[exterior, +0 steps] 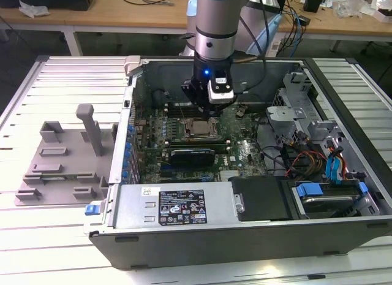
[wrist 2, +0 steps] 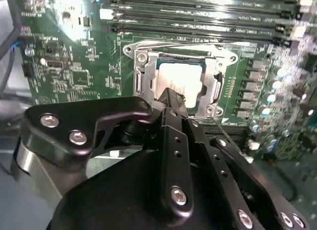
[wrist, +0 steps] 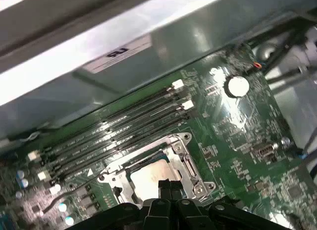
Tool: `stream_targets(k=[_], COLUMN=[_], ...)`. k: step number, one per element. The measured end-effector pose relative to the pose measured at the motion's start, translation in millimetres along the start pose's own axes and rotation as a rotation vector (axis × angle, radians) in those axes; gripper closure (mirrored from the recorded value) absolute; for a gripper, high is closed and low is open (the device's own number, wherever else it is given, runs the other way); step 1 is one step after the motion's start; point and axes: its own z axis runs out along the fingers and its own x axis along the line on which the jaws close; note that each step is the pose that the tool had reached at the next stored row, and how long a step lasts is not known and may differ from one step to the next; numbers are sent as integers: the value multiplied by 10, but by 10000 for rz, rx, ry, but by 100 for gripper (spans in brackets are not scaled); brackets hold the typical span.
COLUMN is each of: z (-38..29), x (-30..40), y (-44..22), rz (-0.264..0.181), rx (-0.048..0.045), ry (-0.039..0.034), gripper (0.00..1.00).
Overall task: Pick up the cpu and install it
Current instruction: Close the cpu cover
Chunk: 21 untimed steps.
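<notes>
Open computer case (exterior: 257, 227), cpu (wrist 2: 181, 76) in motherboard socket (wrist 2: 142, 77), end effector (wrist 2: 171, 97) pressed together above.

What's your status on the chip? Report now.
Gripper shut, low over chip. Chip flat in its socket frame. Contact unclear, nothing else in the way.

Bright, even light from above; the exterior view's surface (exterior: 49, 248) washes white at seven o'clock, the case wall (wrist: 99, 47) glares, and the near claw (wrist 2: 171, 97) is sharp.

The gripper (exterior: 204, 111) hangs over the cpu (exterior: 199, 129), which lies in the motherboard (exterior: 237, 149)
</notes>
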Motion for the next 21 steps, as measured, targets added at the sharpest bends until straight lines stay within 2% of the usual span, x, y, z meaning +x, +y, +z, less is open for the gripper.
stream_targets(k=[4, 6, 10, 14, 16, 21], z=[16, 22, 38, 38, 43, 55], x=[0, 0, 0, 1, 3, 9], y=[0, 0, 0, 0, -3, -46], rz=[-1509, -1945, -3613, -3684, -3855, -4090], rx=[-17, -22, -38, -42, -47, -48], ry=[-20, -26, -48, -50, -54, -56], gripper=[89, 89, 89, 89, 89, 89])
